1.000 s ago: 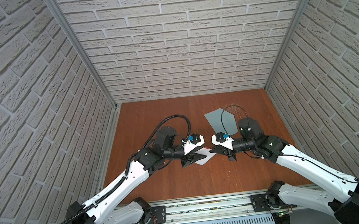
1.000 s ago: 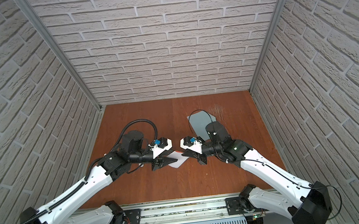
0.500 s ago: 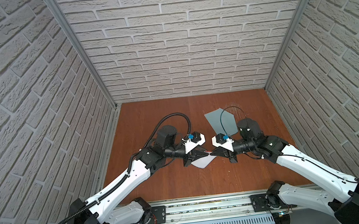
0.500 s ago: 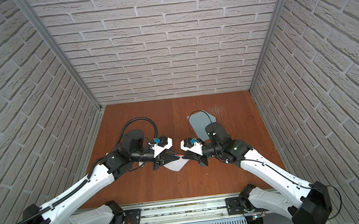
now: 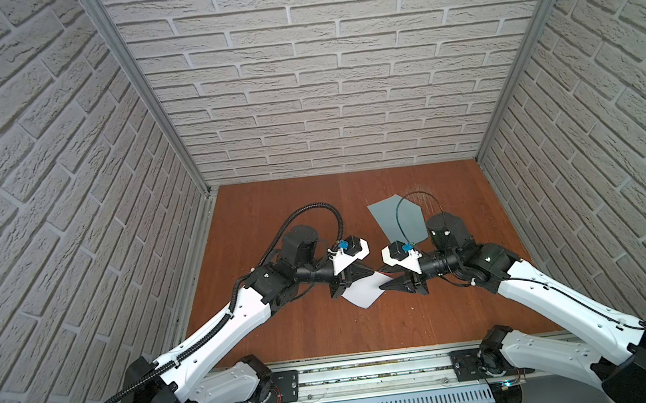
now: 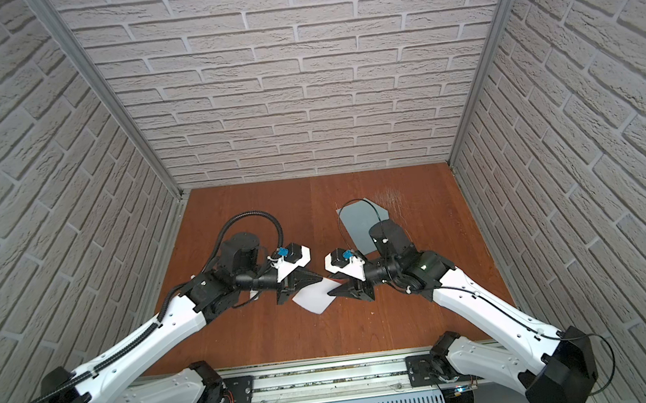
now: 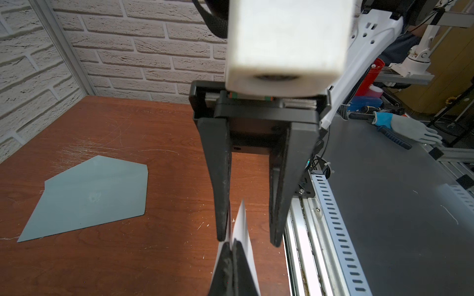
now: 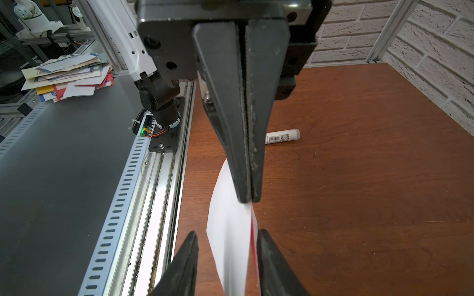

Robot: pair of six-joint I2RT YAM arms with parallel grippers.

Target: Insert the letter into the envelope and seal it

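Passing the letter (image 5: 362,292) across.
My left gripper (image 5: 372,275) clamps the letter in mid-air, centre; the right gripper (image 5: 383,281) gapes astride it, gripping nothing. I'd back the right straight out without brushing paper, then head for the envelope (image 5: 386,220), far, right of centre.

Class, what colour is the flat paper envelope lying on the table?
The flat paper envelope is light blue-grey, plainest in the left wrist view.

Envelope (image 5: 384,220) on table (image 5: 272,208), behind letter (image 5: 362,293)

No readable text anywhere. The white stick (image 8: 283,136) has a dark barcode-like label near one end; its print is too small to read.
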